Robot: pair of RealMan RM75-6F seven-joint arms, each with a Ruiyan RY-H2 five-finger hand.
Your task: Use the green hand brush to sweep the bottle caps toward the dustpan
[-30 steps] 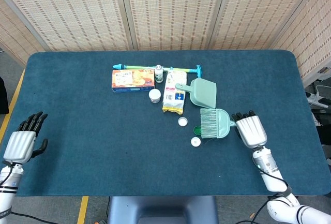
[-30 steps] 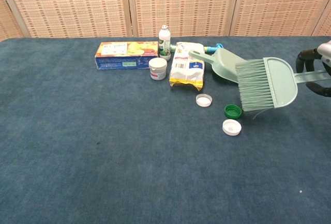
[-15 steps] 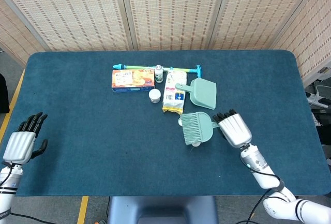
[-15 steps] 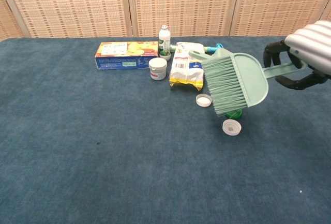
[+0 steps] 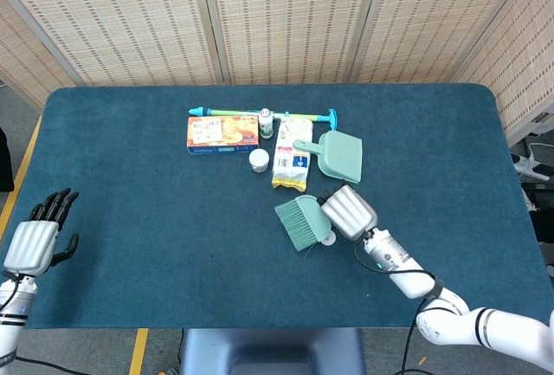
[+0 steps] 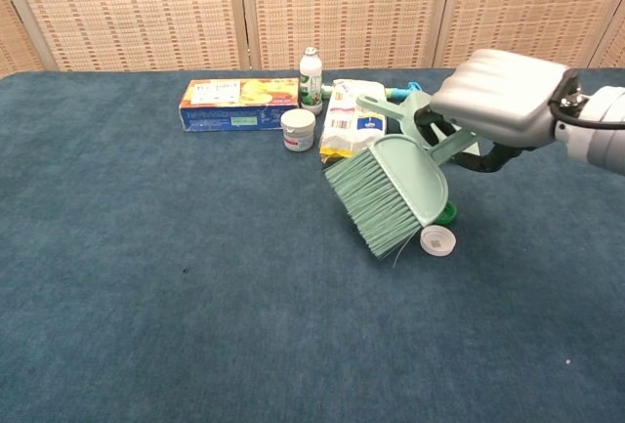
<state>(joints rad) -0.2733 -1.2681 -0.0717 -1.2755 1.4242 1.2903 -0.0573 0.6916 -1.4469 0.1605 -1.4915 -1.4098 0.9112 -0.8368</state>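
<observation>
- Head view: our right hand [image 5: 348,211] is clamped on the green hand brush [image 5: 302,221], just in front of the dustpan [image 5: 340,156]; our left hand [image 5: 35,241] idles far left of it, fingers apart, holding nothing.
- Chest view: bristles hang beside the white cap [image 6: 437,240] and green cap [image 6: 446,213], placed, we judge, for pushing them toward the dustpan behind.

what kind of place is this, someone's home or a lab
Probably a lab or test room: a table in blue cloth, woven screens behind it, and props such as a brush and dustpan.
</observation>
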